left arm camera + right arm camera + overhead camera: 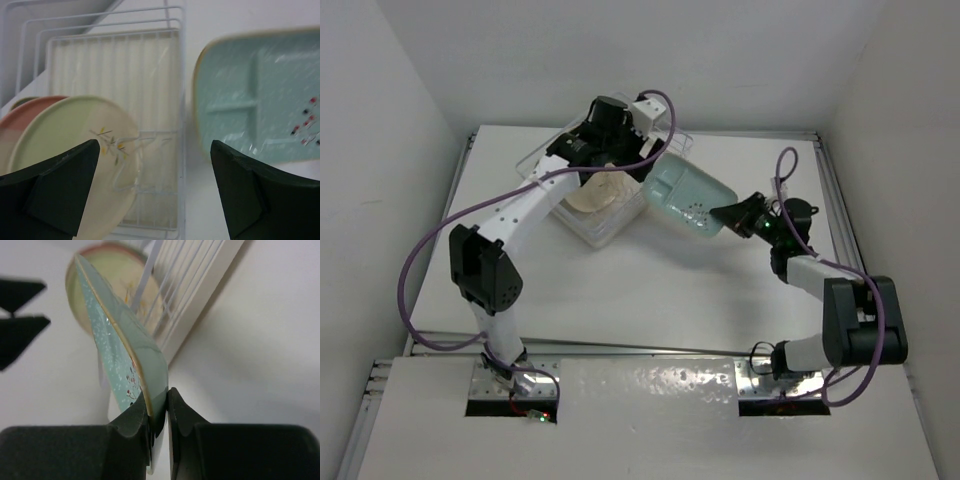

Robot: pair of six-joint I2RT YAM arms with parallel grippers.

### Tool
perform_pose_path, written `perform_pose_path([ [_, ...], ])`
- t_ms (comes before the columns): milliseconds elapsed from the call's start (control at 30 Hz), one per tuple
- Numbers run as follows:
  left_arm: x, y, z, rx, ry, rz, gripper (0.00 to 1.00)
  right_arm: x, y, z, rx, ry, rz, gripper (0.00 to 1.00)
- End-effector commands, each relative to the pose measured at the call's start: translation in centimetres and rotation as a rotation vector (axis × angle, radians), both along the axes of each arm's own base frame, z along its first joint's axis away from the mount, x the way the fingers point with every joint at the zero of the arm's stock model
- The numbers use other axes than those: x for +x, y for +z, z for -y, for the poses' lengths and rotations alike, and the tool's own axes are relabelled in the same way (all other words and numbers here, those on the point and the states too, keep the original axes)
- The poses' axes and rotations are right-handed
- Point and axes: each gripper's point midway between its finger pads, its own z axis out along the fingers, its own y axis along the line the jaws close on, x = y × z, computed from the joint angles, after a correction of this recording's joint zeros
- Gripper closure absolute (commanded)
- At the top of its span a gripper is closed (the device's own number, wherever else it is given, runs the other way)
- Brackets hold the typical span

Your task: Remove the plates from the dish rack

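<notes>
mint plate [120, 360] rim clamped in right claw [159, 407] up close, left wrist view shows left claw [154, 150] apart

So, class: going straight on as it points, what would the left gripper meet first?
The left gripper would probably meet the ribbed base of the dish rack, just beside the cream-yellow plate; depth is unclear.
</notes>
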Motion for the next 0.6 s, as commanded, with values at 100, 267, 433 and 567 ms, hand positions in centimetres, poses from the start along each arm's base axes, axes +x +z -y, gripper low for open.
perform_pose_path([
  [100, 1.4, 5.9, -7.0, 0.084, 0.288, 0.196, 0.07, 5.2, 7.7, 6.2, 0.186, -0.363, 0.229, 1.00],
  [267, -0.1, 5.2, -10.2, 0.149, 0.348, 0.190, 0.06, 7.5, 6.5, 11.4, 0.172, -0.673, 0.224, 1.00],
  [433, -1.5, 4.2, -13.0, 0.206, 0.367, 0.182, 0.06, 9.4, 4.6, 15.9, 0.184, -0.895, 0.175, 1.00],
  [567, -1.7, 3.5, -14.8, 0.207, 0.393, 0.188, 0.08, 10.9, 3.5, 18.9, 0.214, -0.976, 0.146, 1.00],
])
